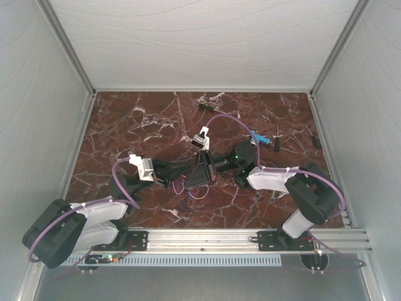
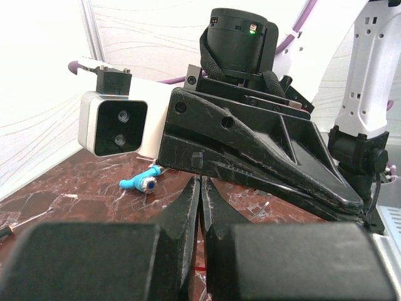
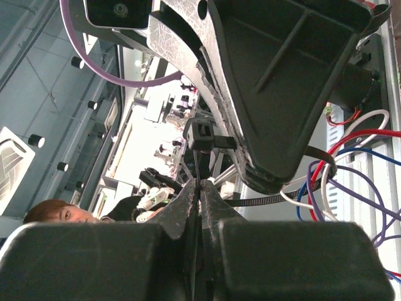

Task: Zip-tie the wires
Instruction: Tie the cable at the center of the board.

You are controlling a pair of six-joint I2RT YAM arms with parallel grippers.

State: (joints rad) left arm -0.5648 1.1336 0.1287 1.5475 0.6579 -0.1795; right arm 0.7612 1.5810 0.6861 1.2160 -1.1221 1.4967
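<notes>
Left end effector [image 2: 200, 188] and right end effector [image 3: 199, 188] closed.

The top camera hangs above and behind the arm bases, looking down and forward over the whole marble table [image 1: 125, 125] from well away. The left wrist camera sits low behind the left gripper [image 2: 200, 197], facing level across the table, close against the right gripper [image 2: 341, 199]. The right wrist camera tilts upward beside the left gripper, equally close. All three share the table's middle, where both grippers meet.
</notes>
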